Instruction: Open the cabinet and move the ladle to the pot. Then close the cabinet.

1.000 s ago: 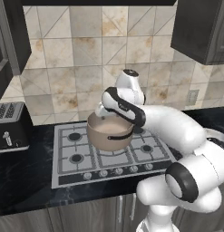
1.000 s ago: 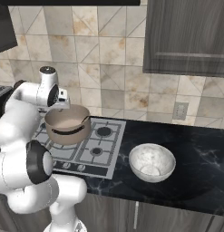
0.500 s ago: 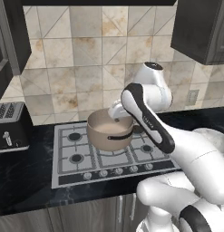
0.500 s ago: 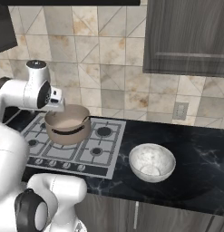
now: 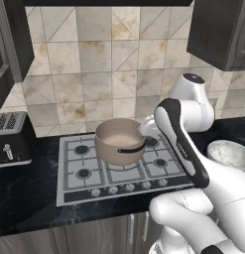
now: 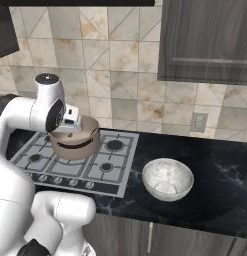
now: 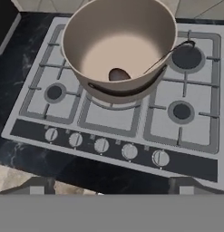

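Note:
The taupe-grey pot (image 7: 120, 45) stands on the middle of the hob, also seen in the base views (image 5: 119, 141) (image 6: 75, 142). The ladle (image 7: 117, 74) lies inside it, its dark bowl on the pot's floor and its thin handle leaning over the rim to a hooked end. My gripper (image 6: 75, 117) hovers just above and in front of the pot's rim, open, with nothing between its fingers. The dark wood-grain wall cabinet (image 6: 207, 40) hangs at the upper right with its door shut, and also shows in the left base view (image 5: 223, 30).
The grey gas hob (image 5: 74, 186) has a row of knobs (image 7: 102, 145) along its front. A black toaster (image 5: 10, 141) stands on the counter to the left. A white speckled bowl (image 6: 167, 179) sits on the black counter to the right, below a wall outlet (image 6: 197, 122).
The arm has swung to the right, and the hand has drawn back from over the pot's mouth. The pot stays in place.

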